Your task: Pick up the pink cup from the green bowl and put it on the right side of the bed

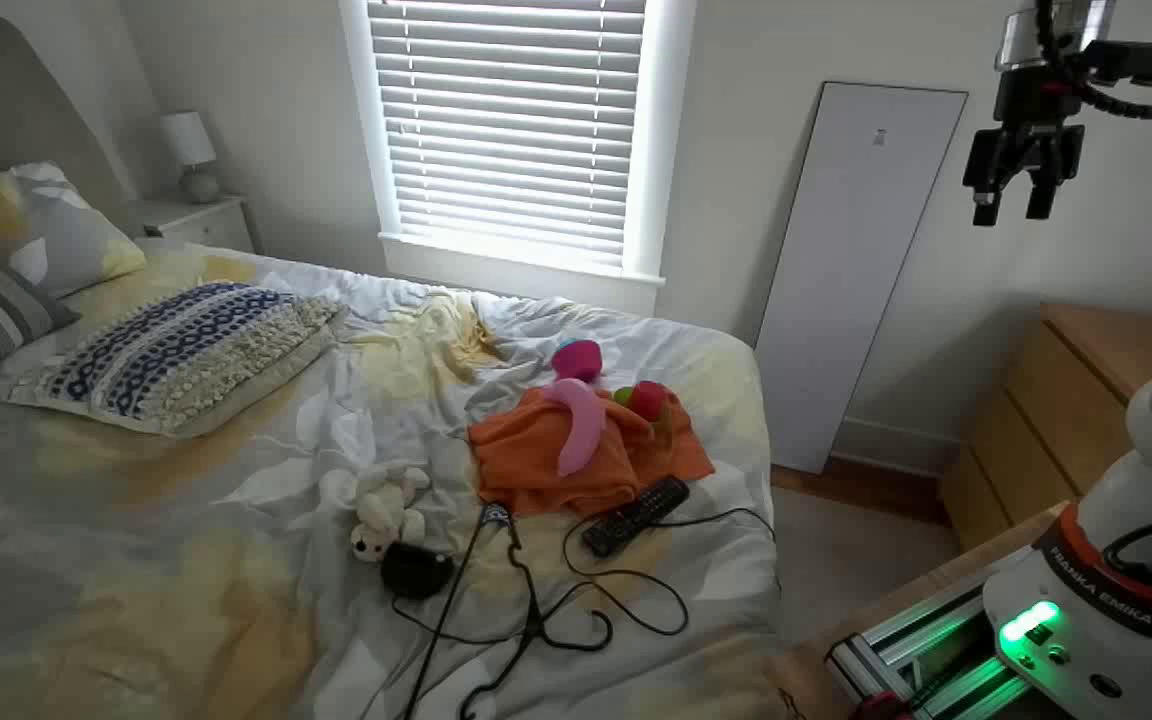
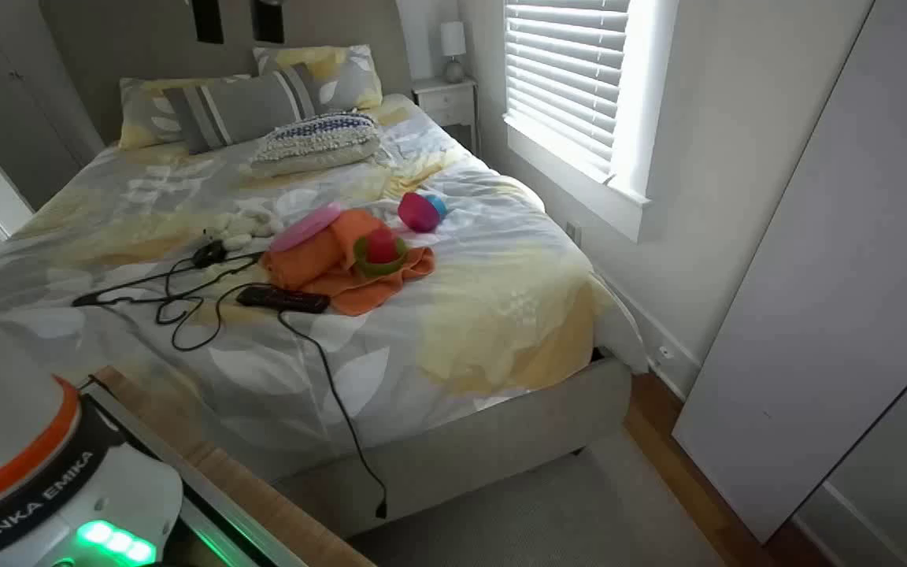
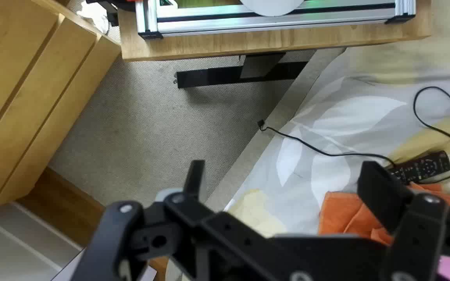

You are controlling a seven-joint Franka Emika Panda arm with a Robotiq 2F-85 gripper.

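The pink cup sits in the green bowl on the orange cloth on the bed; the cup shows in both exterior views point(image 1: 648, 401) point(image 2: 382, 246). The green bowl point(image 2: 379, 268) is partly hidden by the cup in an exterior view point(image 1: 623, 396). The bed point(image 1: 236, 520) has rumpled white, grey and yellow sheets. My gripper point(image 1: 1013, 210) is open and empty, high in the air and well away from the cup. Its fingertips also show at the top of an exterior view point(image 2: 238, 27). In the wrist view the gripper point(image 3: 283, 175) is spread over the bed's edge; cup and bowl are out of view there.
The orange cloth point(image 1: 526, 450) also bears a light pink curved thing point(image 1: 581, 425). A rounded magenta thing with blue point(image 2: 420, 213) lies beside it. A remote point(image 1: 636, 515), a cable, a black hanger point(image 1: 533, 620) and a white plush toy point(image 1: 386, 505) lie nearby.
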